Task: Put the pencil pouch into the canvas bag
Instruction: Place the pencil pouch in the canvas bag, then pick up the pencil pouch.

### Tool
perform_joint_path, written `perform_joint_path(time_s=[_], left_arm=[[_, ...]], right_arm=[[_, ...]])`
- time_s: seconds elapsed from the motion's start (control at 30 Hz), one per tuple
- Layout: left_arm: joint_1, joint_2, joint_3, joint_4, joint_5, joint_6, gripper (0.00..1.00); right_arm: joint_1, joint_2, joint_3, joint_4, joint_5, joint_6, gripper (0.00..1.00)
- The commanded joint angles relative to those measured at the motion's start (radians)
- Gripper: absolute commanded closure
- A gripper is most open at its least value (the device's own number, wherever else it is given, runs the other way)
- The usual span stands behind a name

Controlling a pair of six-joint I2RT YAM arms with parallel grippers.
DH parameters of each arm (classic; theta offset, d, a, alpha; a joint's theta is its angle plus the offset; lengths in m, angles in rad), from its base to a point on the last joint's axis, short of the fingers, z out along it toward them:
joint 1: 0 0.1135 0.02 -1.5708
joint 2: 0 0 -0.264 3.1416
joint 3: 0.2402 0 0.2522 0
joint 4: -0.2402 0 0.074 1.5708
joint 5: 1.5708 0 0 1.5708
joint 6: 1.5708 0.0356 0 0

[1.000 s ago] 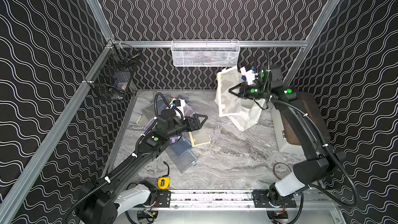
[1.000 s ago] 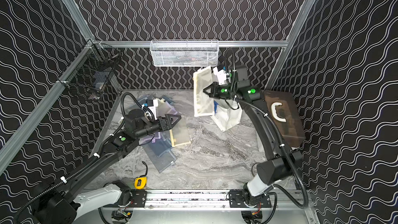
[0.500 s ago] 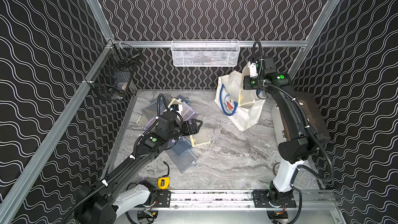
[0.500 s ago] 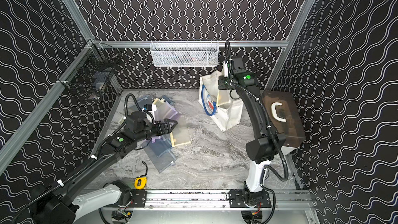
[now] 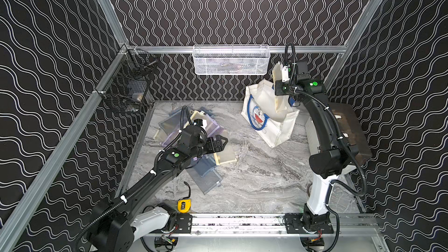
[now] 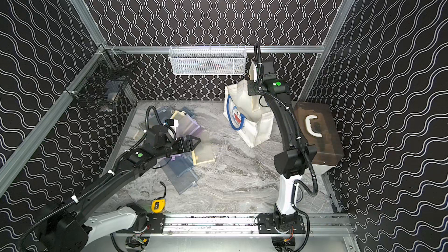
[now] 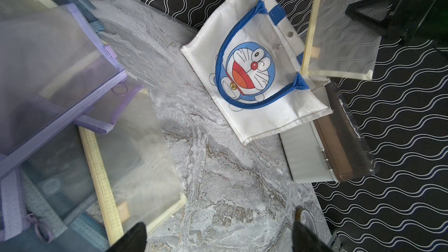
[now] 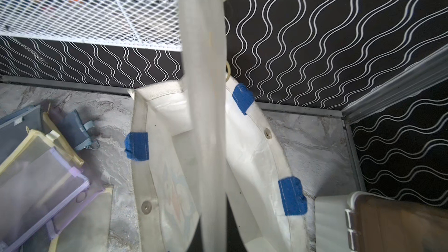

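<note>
Right wrist view: pencil pouch [image 8: 206, 93] hangs edge-on over the canvas bag [image 8: 252, 146], lower end seemingly inside; light, limp mesh, surest held near its trim; my right gripper [image 7: 350, 12] is clamped about midway along it; left gripper [image 5: 223, 144] stands open, empty.

- Canvas bag [image 5: 281, 124]: white, blue handles, blue-and-white cat face, red mouth.
- Pencil pouch [image 7: 339, 44]: clear mesh, cream edging.
- Walls [image 5: 218, 8]: black, white wavy lines.
- Table [image 5: 254, 173]: grey marble veining.
- Case [image 6: 320, 141]: brown lid, white handle.
- Basket [image 5: 230, 61]: white mesh; contents blurred, possibly orange.
</note>
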Motion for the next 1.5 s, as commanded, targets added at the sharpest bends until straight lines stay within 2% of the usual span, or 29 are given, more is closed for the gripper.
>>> perform_joint_path(time_s=[0.0,0.17,0.4,0.6,0.67,0.83,0.93,1.07,1.2,1.33,1.47], left_arm=[[0.005,0.011,-0.006,0.036,0.006,0.014,0.04],[0.017,0.007,-0.02,0.033,-0.003,0.015,0.04],[0.04,0.065,-0.025,-0.042,-0.033,0.027,0.06],[0.085,0.146,-0.05,-0.082,-0.046,0.04,0.07],[0.095,0.167,-0.054,-0.082,-0.049,0.048,0.08],[0.11,0.215,-0.044,-0.062,-0.043,0.067,0.12],[0.115,0.267,-0.034,-0.046,-0.043,0.066,0.14],[0.135,0.339,-0.032,0.015,-0.015,0.047,0.19],[0.145,0.419,-0.011,0.049,0.009,0.035,0.25],[0.147,0.452,-0.024,0.093,0.033,0.015,0.3],[0.146,0.457,-0.071,0.14,0.051,-0.018,0.34]], right_arm=[[0.0,-0.026,-0.102,0.035,-0.003,-0.016,1.0],[0.0,-0.035,-0.233,0.057,-0.021,-0.019,1.0],[0.005,-0.018,-0.279,0.042,-0.087,0.015,0.99],[0.007,-0.039,-0.255,0.027,-0.09,0.026,0.58],[0.008,-0.052,-0.236,0.014,-0.083,0.032,0.48],[0.044,-0.127,-0.207,-0.044,-0.064,0.05,0.36],[0.149,-0.212,-0.265,-0.082,-0.049,0.068,0.32],[0.308,-0.313,-0.435,-0.056,-0.167,0.184,0.28],[0.364,-0.343,-0.667,0.108,-0.393,0.333,0.27],[0.373,-0.26,-0.749,0.215,-0.552,0.386,0.26],[0.364,-0.146,-0.778,0.286,-0.615,0.412,0.27]])
